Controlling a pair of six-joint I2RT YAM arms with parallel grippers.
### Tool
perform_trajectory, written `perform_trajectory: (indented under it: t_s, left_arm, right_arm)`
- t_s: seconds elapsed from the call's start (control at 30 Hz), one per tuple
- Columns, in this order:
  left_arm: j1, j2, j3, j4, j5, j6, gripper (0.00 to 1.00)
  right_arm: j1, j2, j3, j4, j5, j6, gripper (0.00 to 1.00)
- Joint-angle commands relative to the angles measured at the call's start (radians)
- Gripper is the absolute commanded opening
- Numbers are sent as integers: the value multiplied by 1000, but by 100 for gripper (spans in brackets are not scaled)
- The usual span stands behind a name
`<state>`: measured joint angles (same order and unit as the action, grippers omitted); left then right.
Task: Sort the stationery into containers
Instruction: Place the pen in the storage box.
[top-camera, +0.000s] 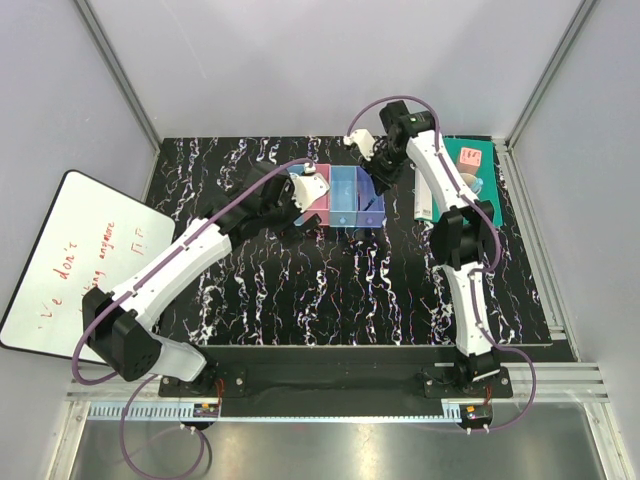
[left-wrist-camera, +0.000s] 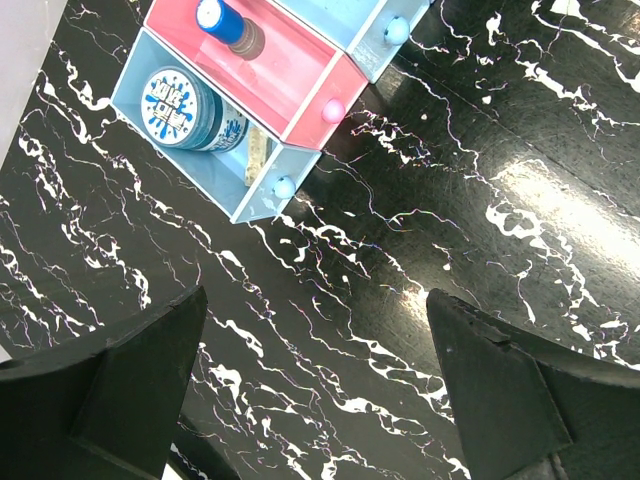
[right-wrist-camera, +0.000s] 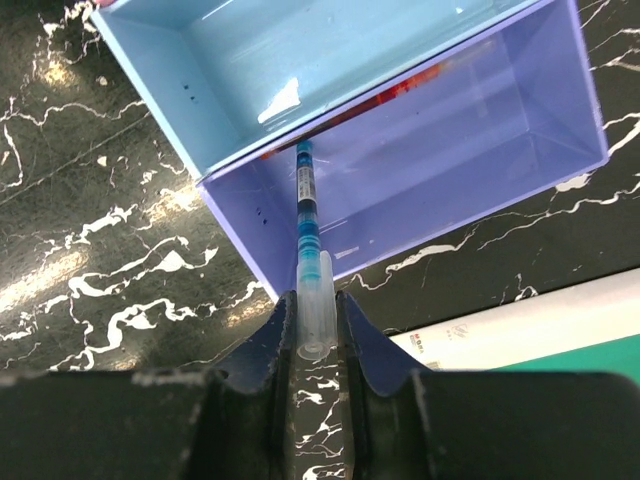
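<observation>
The left end effector (left-wrist-camera: 315, 300) hangs over the black marbled counter (top-camera: 350, 290) on the near side of the bin row (top-camera: 340, 195), at the row's left end. Its fingers are spread wide with nothing between them. The right end effector (right-wrist-camera: 315, 310) sits at the right edge of the row's right end, its fingers clamped on the pale cap end of a slim blue-and-clear pen (right-wrist-camera: 305, 215). The pen points away from it, and its tip reaches over the right wall of the purple bin (right-wrist-camera: 450, 160), close to where that bin meets the blue bin (right-wrist-camera: 300, 60). An orange-red stick (right-wrist-camera: 420, 85) shows blurred along that shared wall. It appears to be on the purple side, though I cannot tell for sure. At the left end of the row, the light-blue bin (left-wrist-camera: 250, 195) holds a round blue tub with a lid, with a small pale clip (left-wrist-camera: 258, 150) just beside it. The pink bin (left-wrist-camera: 290, 75) next to it holds a blue cylinder (left-wrist-camera: 225, 25). Right of the row and slightly farther back, a green book (top-camera: 487, 150) lies on the counter with a pink cube (top-camera: 468, 155) on top.
</observation>
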<state>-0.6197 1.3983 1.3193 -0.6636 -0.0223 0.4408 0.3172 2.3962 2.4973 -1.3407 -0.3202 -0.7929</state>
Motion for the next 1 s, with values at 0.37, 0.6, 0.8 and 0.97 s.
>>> perform_trajectory:
  t_s: [0.37, 0.6, 0.8, 0.97]
  left_arm:
    - [20, 16, 11, 27, 53, -7, 99]
    - [29, 11, 3, 27, 59, -7, 99]
    - [37, 8, -2, 30, 67, -8, 99]
    - [37, -4, -3, 29, 62, -7, 99]
  right_arm:
    - [46, -89, -152, 216, 194, 92, 58]
    - [66, -131, -167, 351, 247, 141, 58]
    - [72, -166, -129, 406, 288, 193, 58]
    - [83, -227, -104, 328, 244, 175, 59]
